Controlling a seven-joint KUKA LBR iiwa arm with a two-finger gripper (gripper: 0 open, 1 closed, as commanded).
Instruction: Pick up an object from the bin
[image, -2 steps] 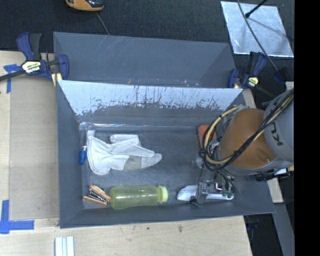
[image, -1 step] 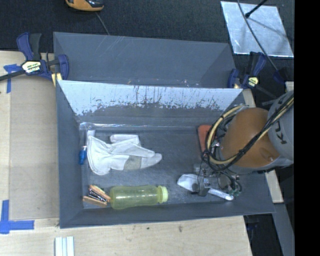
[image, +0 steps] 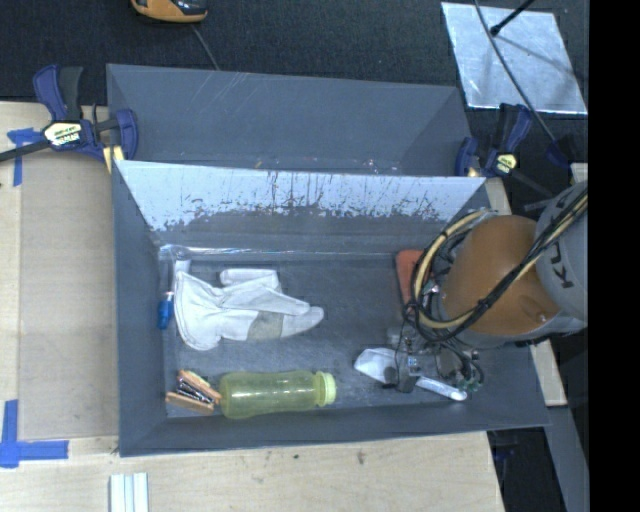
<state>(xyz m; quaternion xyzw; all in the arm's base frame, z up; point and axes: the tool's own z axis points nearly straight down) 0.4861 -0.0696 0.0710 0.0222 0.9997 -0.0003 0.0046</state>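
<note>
At the frame's lower right the tool is hanging just right of a crumpled white scrap; whether it is open or closed, I cannot tell.

Setting: robotics laboratory, grasping test station. Evidence: grey metal bin with sloped walls, dark surface behind it; robot arm with orange cover and looped cables, reaching in from the right; unrelated loose items on the bin floor, namely white cloth, yellow-green plastic bottle, brown wooden pieces, small white object beneath the arm; silvery sheet and thin stand legs at upper right
</note>
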